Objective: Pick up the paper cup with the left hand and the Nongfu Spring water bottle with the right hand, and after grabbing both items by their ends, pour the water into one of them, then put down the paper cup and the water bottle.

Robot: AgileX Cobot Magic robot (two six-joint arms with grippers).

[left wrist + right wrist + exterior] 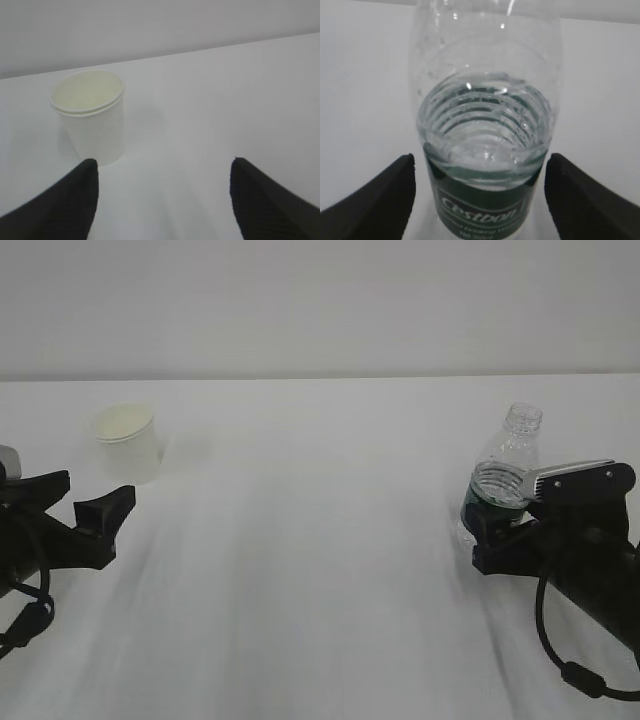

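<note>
Black cables loop low at both bottom corners of the exterior view, closest to the lens, hanging from the two arms. On the left side, the left hand sits low over the white bench, its pincer spread wide with nothing between the jaws. Its wrist view shows the two dark fingertips far apart at the bottom corners, with bare bench between them. Just beyond the left fingertip stands the paper cup, upright, white, with a rolled rim and a pale cream inside; that tip does not touch the cup's base. From outside, the paper cup stands at the far left of the bench, just behind the pincer.

Over on the right side, the right hand reaches in with a silver-grey plate on top. Its pincer is also spread, and the Nongfu Spring water bottle stands between the jaws, upright on the bench, its capless threaded neck rising above them. In the right wrist view, the bottle fills the middle, with bench showing on either side between it and each black fingertip, so the jaws bracket it without pressing. Clear water reaches the ribbed shoulder, above the dark green label with white lettering.

Cup and bottle are well apart.
</note>
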